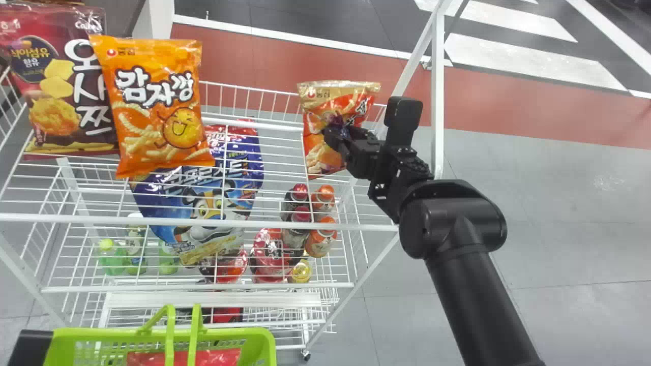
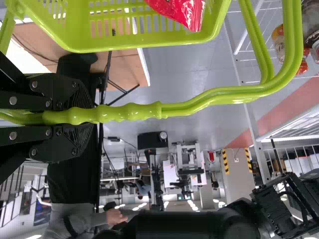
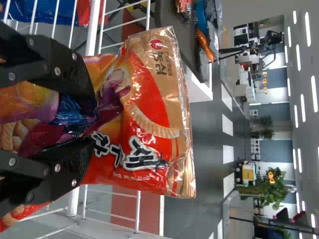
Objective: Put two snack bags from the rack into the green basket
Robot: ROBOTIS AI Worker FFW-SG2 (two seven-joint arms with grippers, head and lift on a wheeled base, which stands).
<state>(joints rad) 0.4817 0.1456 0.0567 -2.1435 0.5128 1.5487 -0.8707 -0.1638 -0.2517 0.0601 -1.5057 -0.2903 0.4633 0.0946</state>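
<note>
L claw is clamped on the handle of the green basket, btm L, w/ a red bag in it. Rack, L to R: dk red bag & orange bag up top, blue bag seen thru the wires, then red- & orange-capped btls. Up at the rack's R end, R claw has a red-orange snack bag pinched approx. mid-bag, upright, gold edge up.
</note>
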